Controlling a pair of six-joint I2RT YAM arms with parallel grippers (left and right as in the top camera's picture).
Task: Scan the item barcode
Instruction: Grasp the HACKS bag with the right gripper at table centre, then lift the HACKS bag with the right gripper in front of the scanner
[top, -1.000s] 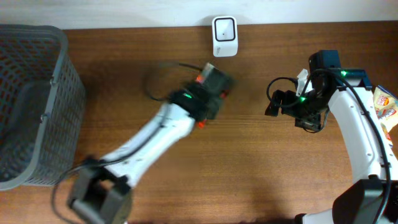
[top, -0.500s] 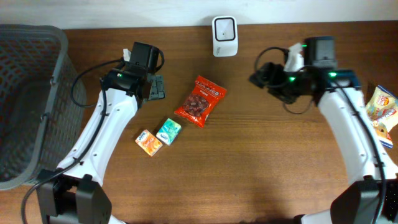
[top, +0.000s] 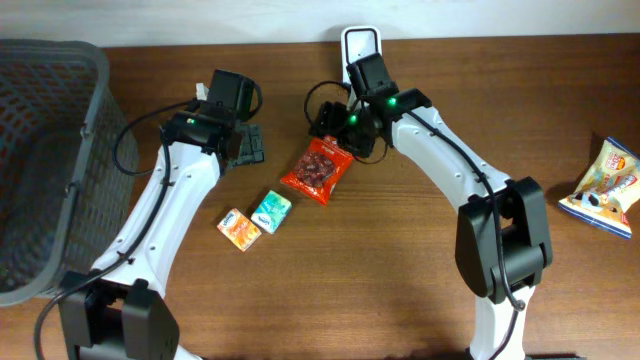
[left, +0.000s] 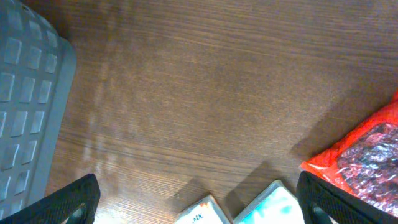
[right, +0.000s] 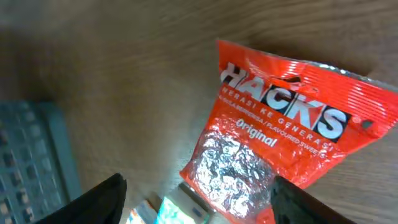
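right tool poised over the red hacks candy bag, barcode not in sight

the hacks candy bag (top: 322, 168) lies flat and face up on the wooden surface (top: 420, 270), just below the white scanner (top: 360, 45) at the far edge. the right tool (right: 198, 186) hangs above it with its fingers spread either side, pinching nothing. the left tool (left: 198, 186) is spread wide and empty, beside a teal box (top: 271, 210) and an orange box (top: 239, 229). the bag looks light, soft and crinkly, with slick film and loose sweets that would shift, so a pinch on the flat crimped seam at one end should hold best. no barcode shows on the printed face, so it is probably underneath and the bag would need turning towards the scanner
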